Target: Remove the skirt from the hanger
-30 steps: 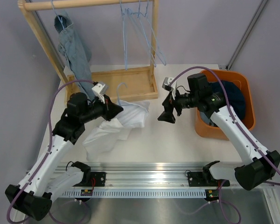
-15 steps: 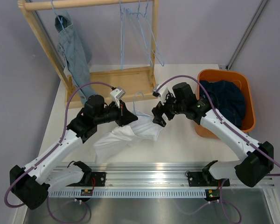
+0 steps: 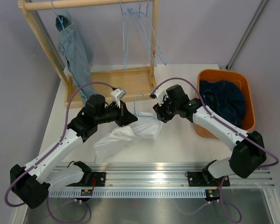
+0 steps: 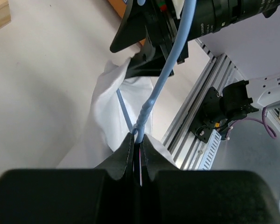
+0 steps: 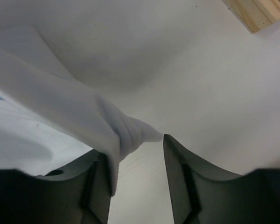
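**A:** Where's the skirt now?

**B:** The white skirt (image 3: 130,133) hangs crumpled above the counter (image 3: 177,147), in front of the wooden rack (image 3: 107,80). The blue hanger (image 4: 164,77) is still in it.

**A:** And the left claw?

**B:** The left claw (image 4: 140,140) is clenched on the hanger's wire, just under the hook. A second ago it held the hanger further left; it has since carried it and the skirt towards the middle.

**A:** What about the right claw?

**B:** A second ago it hung over bare counter just to the right of the cloth. Now the right claw (image 5: 137,150) is at the skirt's right edge. A fold lies between its fingers (image 5: 177,179), but they are not yet pinched, and a gap shows beside one of them.
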`<state>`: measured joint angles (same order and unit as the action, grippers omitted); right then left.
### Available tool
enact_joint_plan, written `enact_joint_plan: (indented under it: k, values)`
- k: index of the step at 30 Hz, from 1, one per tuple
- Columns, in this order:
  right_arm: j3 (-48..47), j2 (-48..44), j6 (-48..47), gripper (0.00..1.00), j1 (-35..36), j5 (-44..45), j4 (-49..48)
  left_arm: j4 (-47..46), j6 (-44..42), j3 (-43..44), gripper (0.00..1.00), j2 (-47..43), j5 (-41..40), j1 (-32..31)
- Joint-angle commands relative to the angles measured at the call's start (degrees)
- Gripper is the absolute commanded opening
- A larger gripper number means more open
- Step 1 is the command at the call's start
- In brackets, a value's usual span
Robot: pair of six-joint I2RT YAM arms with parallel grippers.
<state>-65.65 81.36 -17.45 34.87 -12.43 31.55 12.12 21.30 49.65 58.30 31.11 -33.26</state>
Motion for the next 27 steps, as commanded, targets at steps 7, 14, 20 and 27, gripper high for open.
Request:
enact_joint_plan:
  k: [7, 14, 20, 27]
  values:
    - [0.7, -1.12, 0.22, 0.1, -0.85, 6.8, -0.44, 3.35, -3.55, 3.88, 0.0, -3.37, 1.67, -0.14]
    - [-0.53, 3.45, 2.42, 0.0, -9.71, 6.45, -1.84, 7.65, -6.71, 5.63, 0.0, -5.39, 4.22, -0.14]
    - [-1.24, 6.0, 1.99, 0.0, -18.52, 4.35, -2.9, 12.75, -8.9, 6.43, 0.0, -7.93, 5.28, -0.14]
    - [-1.5, 5.3, -2.84, 0.0, -20.63, -14.34, 1.92, 8.11, -5.92, 4.5, 0.0, -9.88, 3.52, 0.38]
